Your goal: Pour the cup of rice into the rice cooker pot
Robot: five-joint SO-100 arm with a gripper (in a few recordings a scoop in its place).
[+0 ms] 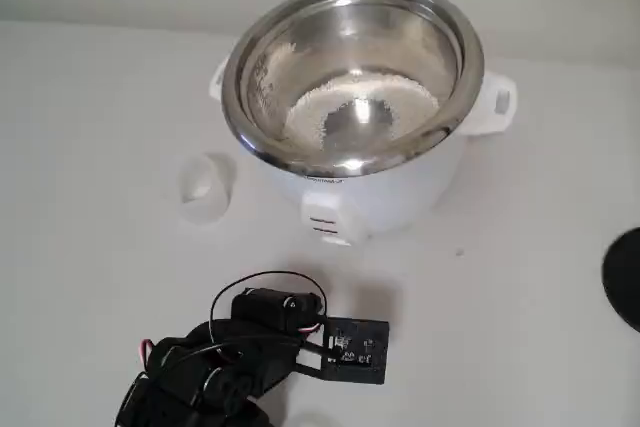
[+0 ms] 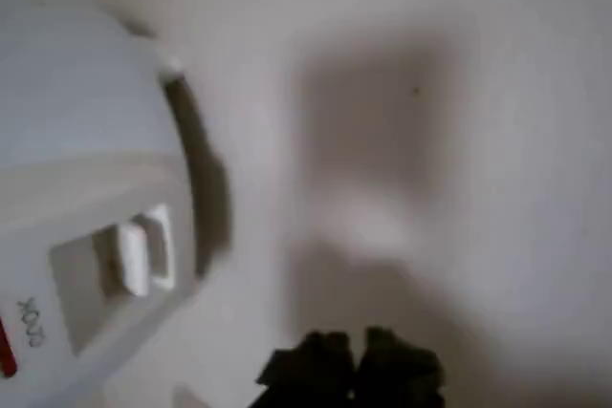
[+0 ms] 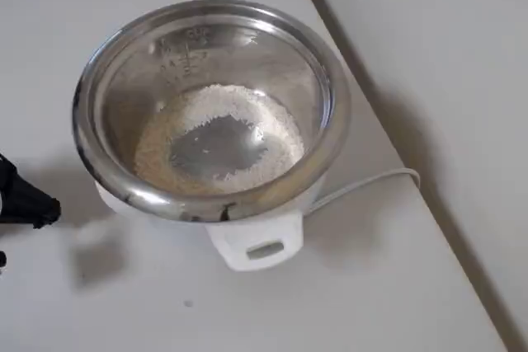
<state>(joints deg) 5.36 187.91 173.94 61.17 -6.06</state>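
1. White and matte, the surface runs under everything; in the overhead view a pale wall or floor lies beyond its slanted edge, and a white cord trails off the cooker toward that edge.
2. The black claw shows in the wrist view as two blurred dark tips at the bottom edge, close side by side with nothing between them; I cannot tell whether they fully meet. In the fixed view the black arm sits low on the surface, to the left of the cooker.
3. The cup stands on the surface just left of the cooker in the fixed view, well apart from the claw. It is small, translucent and whitish.
4. The rice cooker pot lies beyond the arm, a shiny steel bowl with a flared rim in a white body with side handles.
5. The rice lies inside the pot as a pale ring around a bare steel centre.
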